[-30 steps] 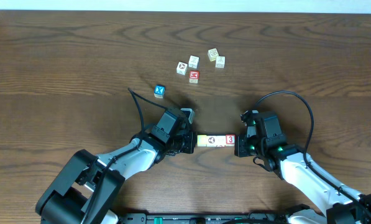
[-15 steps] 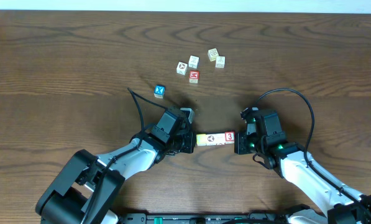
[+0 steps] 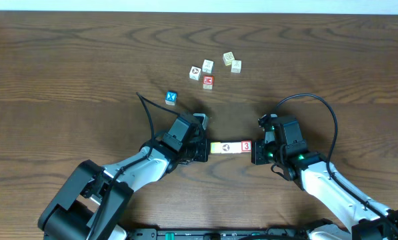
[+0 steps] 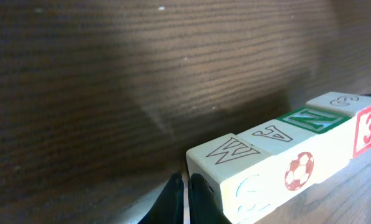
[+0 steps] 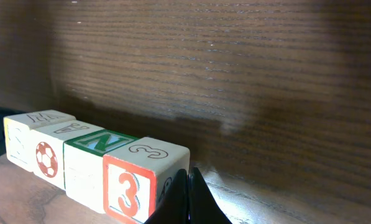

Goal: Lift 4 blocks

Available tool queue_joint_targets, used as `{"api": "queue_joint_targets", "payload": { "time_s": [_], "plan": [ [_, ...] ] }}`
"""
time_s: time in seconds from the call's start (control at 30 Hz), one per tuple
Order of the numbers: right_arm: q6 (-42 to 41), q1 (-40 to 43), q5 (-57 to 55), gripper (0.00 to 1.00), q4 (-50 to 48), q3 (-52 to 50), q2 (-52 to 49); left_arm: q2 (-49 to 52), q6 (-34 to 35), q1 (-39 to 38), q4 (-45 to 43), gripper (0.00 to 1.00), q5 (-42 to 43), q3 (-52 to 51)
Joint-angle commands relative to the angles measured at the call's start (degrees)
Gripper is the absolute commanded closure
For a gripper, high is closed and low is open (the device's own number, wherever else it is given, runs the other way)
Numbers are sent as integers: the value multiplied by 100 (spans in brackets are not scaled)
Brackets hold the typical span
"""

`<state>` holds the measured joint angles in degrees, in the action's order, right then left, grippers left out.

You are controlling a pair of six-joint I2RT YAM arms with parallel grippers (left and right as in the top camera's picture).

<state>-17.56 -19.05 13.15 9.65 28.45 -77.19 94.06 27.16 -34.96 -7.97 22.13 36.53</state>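
Four wooden blocks (image 3: 229, 147) form one straight row, squeezed end to end between my two grippers. My left gripper (image 3: 207, 149) is shut, its fingertips pressing the pale end block (image 4: 225, 154). My right gripper (image 3: 255, 150) is shut too and pushes against the red "3" block (image 5: 132, 186). From the right wrist, the green "N" block (image 5: 98, 142) comes after the "3", then two pale ones. The left gripper (image 4: 186, 198) and right gripper (image 5: 188, 194) hold nothing between their own fingers. The row seems to hang slightly above the table, a shadow beneath it.
A blue cube with a white X (image 3: 171, 97) lies just beyond the left arm. Farther back sits a loose cluster of cubes, among them a red one (image 3: 208, 81) and several pale ones (image 3: 207, 65). Black cables loop over both arms.
The row of blocks and both grippers have shifted slightly toward the far side in the overhead view, still pressed together. The loose cubes have not moved.
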Motion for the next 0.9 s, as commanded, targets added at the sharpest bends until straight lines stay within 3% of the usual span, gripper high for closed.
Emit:
{"api": "queue_joint_targets", "payload": {
  "time_s": [0.0,0.87],
  "plan": [
    [-61,-205,682,99,-42,199,90,-175,-31,-85,-116,93,444,289],
    [-66,-205,664,99,199,361,90,-310,-31,-85,13,93,446,293]
  ]
}}
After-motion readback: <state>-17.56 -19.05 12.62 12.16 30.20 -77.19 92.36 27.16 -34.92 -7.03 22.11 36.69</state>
